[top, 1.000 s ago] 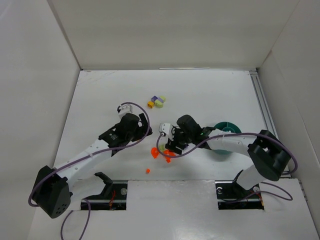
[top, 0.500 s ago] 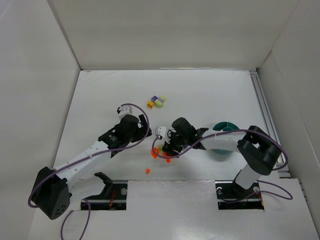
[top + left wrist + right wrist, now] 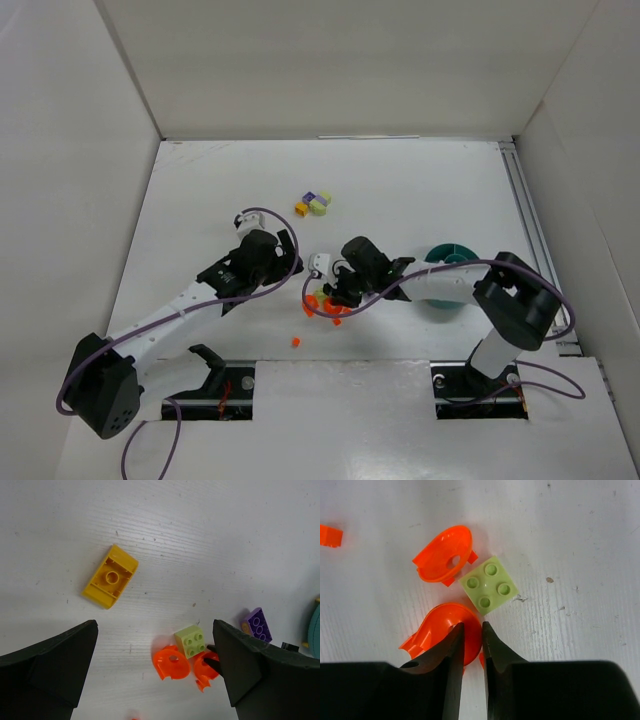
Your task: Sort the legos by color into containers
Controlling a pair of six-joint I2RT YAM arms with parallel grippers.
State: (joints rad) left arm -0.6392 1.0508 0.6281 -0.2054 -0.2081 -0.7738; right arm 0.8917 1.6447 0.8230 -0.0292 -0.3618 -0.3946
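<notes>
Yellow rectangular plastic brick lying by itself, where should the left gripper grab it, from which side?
From straight above, pinching the two long sides: the yellow rectangular plastic brick lies flat, hollow side up, nothing touching it.

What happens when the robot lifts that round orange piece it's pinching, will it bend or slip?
It probably stays stiff: the orange dome piece looks like hard, shiny plastic. It's likely very light, being a thin hollow shell. It might swivel or slip, since the right gripper pinches only its thin rim.
</notes>
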